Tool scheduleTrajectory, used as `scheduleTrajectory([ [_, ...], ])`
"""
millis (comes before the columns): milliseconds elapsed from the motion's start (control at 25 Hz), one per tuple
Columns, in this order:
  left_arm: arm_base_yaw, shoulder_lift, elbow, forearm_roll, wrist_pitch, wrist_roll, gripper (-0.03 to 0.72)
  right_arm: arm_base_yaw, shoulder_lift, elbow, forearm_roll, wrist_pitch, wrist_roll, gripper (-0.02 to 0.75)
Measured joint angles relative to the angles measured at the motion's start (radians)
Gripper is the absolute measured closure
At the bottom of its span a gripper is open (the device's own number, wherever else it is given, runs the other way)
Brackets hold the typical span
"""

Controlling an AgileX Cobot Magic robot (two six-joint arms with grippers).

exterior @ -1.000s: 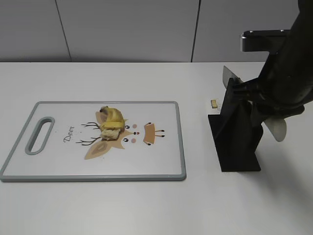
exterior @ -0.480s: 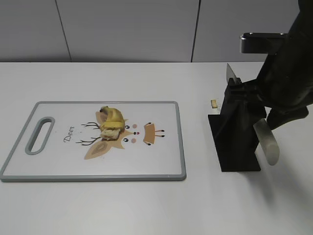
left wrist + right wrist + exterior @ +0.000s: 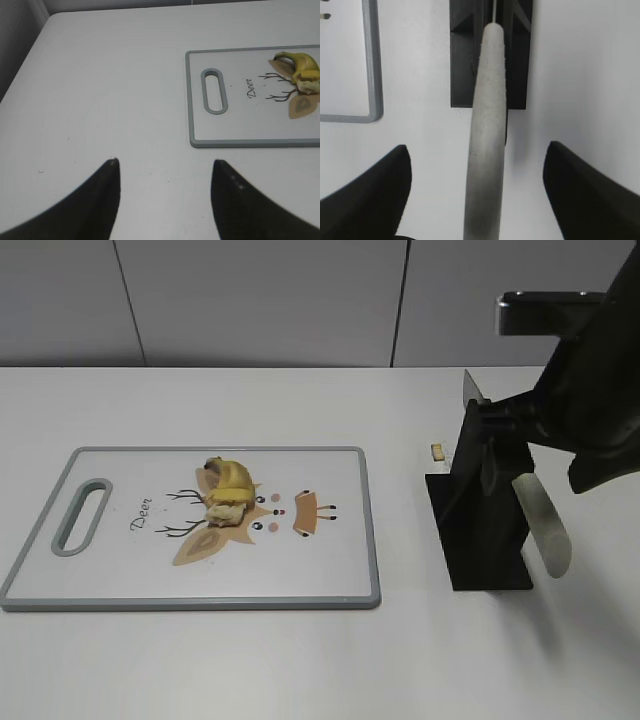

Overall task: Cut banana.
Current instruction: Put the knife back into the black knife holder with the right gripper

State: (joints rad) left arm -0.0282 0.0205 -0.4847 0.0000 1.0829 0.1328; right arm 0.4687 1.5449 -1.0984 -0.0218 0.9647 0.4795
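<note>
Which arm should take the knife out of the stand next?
Right. Its open gripper straddles the knife handle, which sits in the black stand. The left gripper hovers over bare table, left of the cutting board.

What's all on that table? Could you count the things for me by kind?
Cutting board: 1
Banana, lying on the board in two touching chunks: 1
Knife, its grey handle sticking out of the stand: 1
Black knife stand: 1
Small tan scrap beside the stand: 1
Robot grippers, left and right, both open: 2
Total: 7
</note>
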Motion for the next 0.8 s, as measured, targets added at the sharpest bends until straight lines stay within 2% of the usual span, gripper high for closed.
scheduleTrajectory([
  [360,0.000,0.000,0.000,0.000,0.000,0.000,0.143,0.000,-0.236,0.023,0.100,0.115,-0.261,0.115],
  [800,0.000,0.000,0.000,0.000,0.000,0.000,0.143,0.000,-0.637,0.276,0.109,0.105,-0.489,0.160],
])
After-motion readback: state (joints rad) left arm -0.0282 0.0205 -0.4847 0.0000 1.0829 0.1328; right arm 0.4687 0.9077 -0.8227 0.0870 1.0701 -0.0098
